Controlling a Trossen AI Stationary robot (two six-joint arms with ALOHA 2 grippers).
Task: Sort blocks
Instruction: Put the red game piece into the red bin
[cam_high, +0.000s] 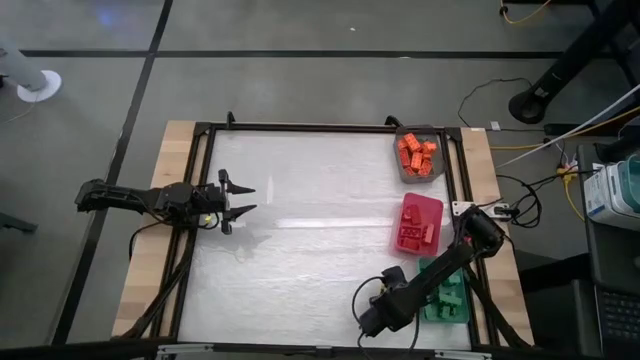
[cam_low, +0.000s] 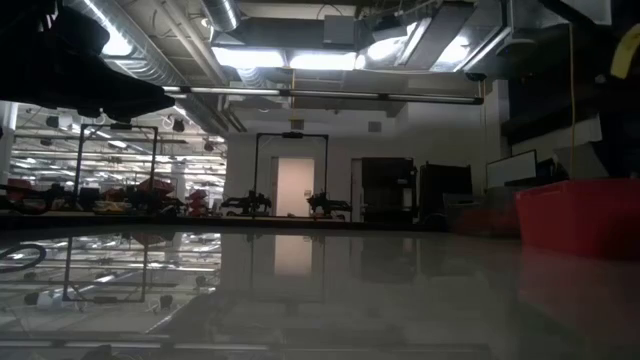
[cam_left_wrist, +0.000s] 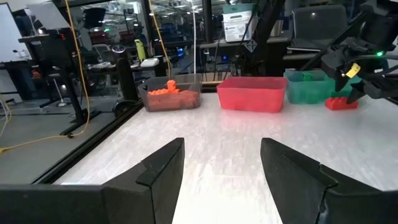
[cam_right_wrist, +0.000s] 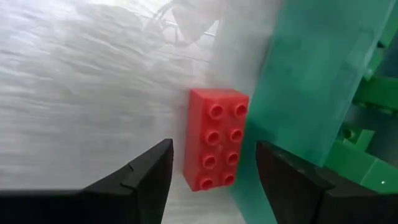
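Note:
A red block lies flat on the table, studs up, one long side close against the teal tray's outer wall. My right gripper hangs open above the block, pointing steeply down. One finger stands on each side of the block without touching it, and one of them is over the tray wall. From across the table, the left wrist view shows the same red block under my right gripper. My left gripper waits open and level at the table's left side, with nothing between its fingers.
Three trays line the table's right side. The grey tray at the far end holds orange blocks. The pink tray in the middle holds red blocks. The teal tray at the near end holds green blocks. The white table top lies bare between the arms.

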